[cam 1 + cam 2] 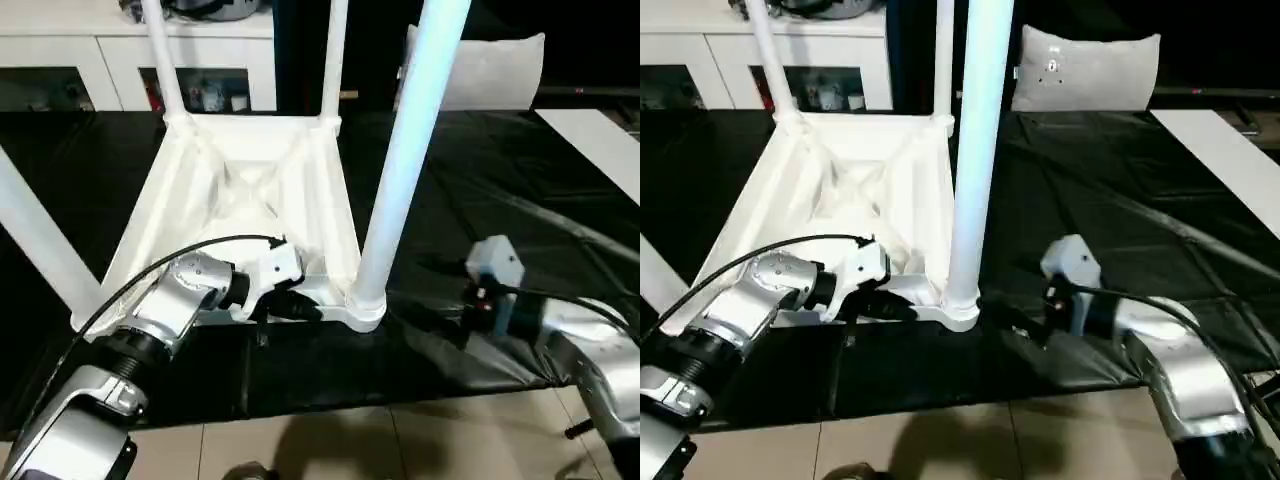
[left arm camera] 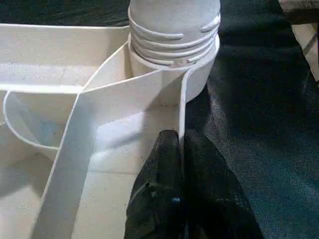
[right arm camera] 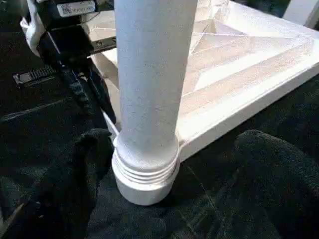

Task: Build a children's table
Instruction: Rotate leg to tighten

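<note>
Children's table (image 1: 250,190) lies inverted on black-draped counter (image 1: 480,180); 4 legs upright in corner sockets, near-right leg (image 1: 405,150) threaded in; assembly looks near done, flip to upright prob. left; left claw (image 2: 180,149) pinched on table's rim wall; right claw (image 3: 169,164) wide, still short of that leg's base.

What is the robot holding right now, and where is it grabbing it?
The left gripper pinches the thin side rim of the upside-down white plastic table, beside a corner socket. The right gripper is open, holding nothing.
</note>
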`<state>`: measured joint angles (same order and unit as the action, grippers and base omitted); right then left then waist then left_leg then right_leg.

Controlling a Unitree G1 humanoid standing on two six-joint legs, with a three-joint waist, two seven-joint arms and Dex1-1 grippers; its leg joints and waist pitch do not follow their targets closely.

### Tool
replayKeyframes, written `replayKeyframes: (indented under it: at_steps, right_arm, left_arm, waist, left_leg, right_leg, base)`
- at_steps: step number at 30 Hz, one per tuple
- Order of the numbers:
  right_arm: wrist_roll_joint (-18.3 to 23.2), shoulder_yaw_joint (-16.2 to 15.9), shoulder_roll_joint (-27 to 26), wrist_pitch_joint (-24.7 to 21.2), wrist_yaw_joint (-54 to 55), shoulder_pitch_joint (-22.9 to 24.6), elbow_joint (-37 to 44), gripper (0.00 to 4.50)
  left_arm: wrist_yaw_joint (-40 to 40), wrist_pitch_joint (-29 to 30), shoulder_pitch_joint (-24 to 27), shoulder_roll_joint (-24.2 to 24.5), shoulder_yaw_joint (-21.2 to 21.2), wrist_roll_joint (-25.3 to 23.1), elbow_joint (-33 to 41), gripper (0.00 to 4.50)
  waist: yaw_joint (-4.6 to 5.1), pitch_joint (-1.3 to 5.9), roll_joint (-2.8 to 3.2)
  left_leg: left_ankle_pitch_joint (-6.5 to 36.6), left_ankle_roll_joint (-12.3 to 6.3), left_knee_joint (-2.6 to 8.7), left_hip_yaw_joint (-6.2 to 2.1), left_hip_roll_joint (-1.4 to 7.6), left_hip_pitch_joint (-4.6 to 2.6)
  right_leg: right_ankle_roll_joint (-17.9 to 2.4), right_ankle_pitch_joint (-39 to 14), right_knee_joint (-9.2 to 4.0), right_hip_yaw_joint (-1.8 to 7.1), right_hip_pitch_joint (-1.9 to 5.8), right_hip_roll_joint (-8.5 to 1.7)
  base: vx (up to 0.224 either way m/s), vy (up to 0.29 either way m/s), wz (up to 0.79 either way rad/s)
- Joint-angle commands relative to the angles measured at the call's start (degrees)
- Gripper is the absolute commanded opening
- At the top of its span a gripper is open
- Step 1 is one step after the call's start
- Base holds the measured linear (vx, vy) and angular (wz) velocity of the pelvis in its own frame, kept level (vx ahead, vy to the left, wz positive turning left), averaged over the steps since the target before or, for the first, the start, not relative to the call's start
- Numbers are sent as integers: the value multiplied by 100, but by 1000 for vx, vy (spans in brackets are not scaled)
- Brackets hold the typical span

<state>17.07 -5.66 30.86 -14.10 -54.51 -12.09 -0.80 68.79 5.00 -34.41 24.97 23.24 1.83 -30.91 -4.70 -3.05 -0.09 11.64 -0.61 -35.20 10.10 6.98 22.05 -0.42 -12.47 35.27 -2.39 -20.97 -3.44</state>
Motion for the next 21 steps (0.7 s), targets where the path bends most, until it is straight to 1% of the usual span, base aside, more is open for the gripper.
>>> replayKeyframes:
  at_steps: [1, 2, 3, 4, 5, 6, 7, 8, 9, 10, 11, 12, 13, 14, 15, 16, 18, 19, 20, 21]
  right_arm:
    - [-97, -123, 17, 191, -286, -194, -296, 450]
    - [-86, -152, 12, 211, -372, -241, -366, 450]
    - [-51, -194, 0, 219, -518, -312, -465, 450]
    - [-57, -261, -4, 279, -670, -394, -575, 423]
    - [-80, -373, -8, 330, -891, -536, -746, 416]
    - [-144, -479, -9, 406, -1050, -680, -927, 416]
    - [-189, -544, -9, 456, -1146, -783, -1055, 413]
    - [-227, -605, -2, 478, -1251, -879, -1172, 389]
    - [-227, -605, -2, 478, -1251, -879, -1172, 389]
    - [-268, -674, 2, 534, -1366, -972, -1301, 377]
    - [-306, -740, -15, 571, -1477, -1080, -1464, 377]
    - [-333, -791, -48, 641, -1582, -1189, -1650, 367]
    - [-343, -820, -89, 677, -1660, -1287, -1812, 359]
    - [-343, -820, -89, 677, -1660, -1287, -1812, 351]
    - [-296, -823, -153, 651, -1806, -1402, -1963, 334]
    - [-216, -820, -220, 609, -1984, -1516, -2104, 324]
    - [-210, -821, -225, 607, -2000, -1525, -2116, 316]
    - [-163, -830, -267, 593, -2103, -1583, -2200, 308]
    - [-165, -840, -284, 617, -2146, -1611, -2258, 308]
    - [-155, -846, -288, 606, -2170, -1608, -2257, 290]
  left_arm:
    - [164, 3, 45, 157, 139, -188, 90, 1]
    - [219, 5, 51, 170, 150, -174, 142, 1]
    - [320, -5, 64, 187, 167, -139, 233, 1]
    - [446, -32, 92, 203, 187, -102, 351, 0]
    - [623, -56, 135, 220, 235, -40, 535, 0]
    - [779, -68, 177, 237, 281, 11, 700, 0]
    - [874, -67, 192, 242, 310, 40, 792, 0]
    - [920, -80, 185, 238, 337, 40, 833, 0]
    - [920, -80, 185, 238, 337, 40, 833, 0]
    - [945, -118, 178, 235, 365, 23, 854, 0]
    - [964, -167, 174, 227, 405, -6, 862, 0]
    - [963, -205, 178, 219, 434, -27, 865, 0]
    - [947, -214, 185, 201, 452, -43, 869, 0]
    - [947, -214, 185, 201, 452, -43, 869, 0]
    - [878, -241, 180, 165, 466, -104, 823, 0]
    - [831, -247, 151, 130, 463, -164, 745, 0]
    - [829, -248, 148, 128, 462, -168, 738, 0]
    - [824, -248, 128, 121, 457, -199, 688, 0]
    - [835, -235, 131, 128, 453, -211, 696, 0]
    - [838, -231, 134, 130, 453, -212, 699, 0]
  waist:
    - [-8, 335, 9]
    - [7, 331, 0]
    - [-1, 333, 7]
    - [-3, 342, 0]
    - [2, 338, -19]
    - [6, 349, -16]
    - [10, 342, -19]
    - [-9, 338, -26]
    - [-22, 342, -16]
    - [-77, 345, 11]
    - [-82, 336, -29]
    - [-102, 345, -29]
    - [-101, 331, -23]
    - [-107, 334, -24]
    - [-115, 344, -19]
    - [-115, 351, -2]
    - [-111, 349, -15]
    - [-126, 358, -16]
    - [-135, 361, -16]
    - [-145, 360, -12]
  left_leg:
    - [1129, -91, 537, -294, 704, -157]
    - [1048, -146, 528, -286, 699, -146]
    - [998, -177, 523, -280, 700, -151]
    - [916, -257, 504, -274, 699, -144]
    - [868, -287, 506, -270, 700, -139]
    - [827, -307, 494, -273, 693, -138]
    - [795, -339, 493, -261, 701, -141]
    - [760, -363, 490, -242, 704, -157]
    - [738, -366, 481, -242, 706, -160]
    - [728, -378, 478, -224, 720, -187]
    - [766, -369, 488, -219, 724, -179]
    - [776, -356, 483, -223, 721, -179]
    - [846, -323, 494, -224, 715, -157]
    - [894, -276, 494, -224, 724, -167]
    - [868, -266, 493, -223, 728, -176]
    - [809, -277, 492, -229, 725, -162]
    - [792, -302, 487, -219, 723, -162]
    - [741, -324, 476, -211, 724, -172]
    - [709, -339, 475, -210, 719, -163]
    - [707, -340, 473, -208, 725, -172]
  right_leg:
    - [-1669, -212, -345, 305, 149, -721]
    - [-1703, -86, -335, 305, 159, -714]
    - [-1709, -35, -333, 304, 160, -714]
    - [-1760, 65, -320, 301, 178, -730]
    - [-1755, 81, -323, 299, 180, -719]
    - [-1780, 113, -302, 288, 184, -718]
    - [-1796, 93, -312, 285, 172, -712]
    - [-1811, 93, -318, 285, 163, -701]
    - [-1833, 105, -299, 282, 163, -703]
    - [-1829, 113, -304, 279, 142, -694]
    - [-1816, 66, -305, 275, 145, -689]
    - [-1823, 27, -294, 269, 150, -700]
    - [-1810, -140, -314, 267, 157, -703]
    - [-1790, -230, -312, 272, 154, -707]
    - [-1789, -185, -305, 271, 150, -701]
    - [-1800, -84, -285, 263, 159, -695]
    - [-1820, -23, -289, 266, 153, -690]
    - [-1828, 47, -279, 266, 151, -696]
    - [-1838, 53, -278, 260, 156, -693]
    - [-1836, 48, -276, 258, 146, -690]
  base:
    - [0, 0, 0]
    - [0, 0, 0]
    - [0, 0, 0]
    - [0, 0, 0]
    - [0, 0, 0]
    - [0, 0, 0]
    - [0, 0, 0]
    - [0, 0, 0]
    - [0, 0, 0]
    - [0, 0, 0]
    - [0, 0, 0]
    - [0, 0, 0]
    - [0, 0, 0]
    - [0, 0, 0]
    - [0, 0, 0]
    - [0, 0, 0]
    - [0, 0, 0]
    - [0, 0, 0]
    - [0, 0, 0]
    - [0, 0, 0]
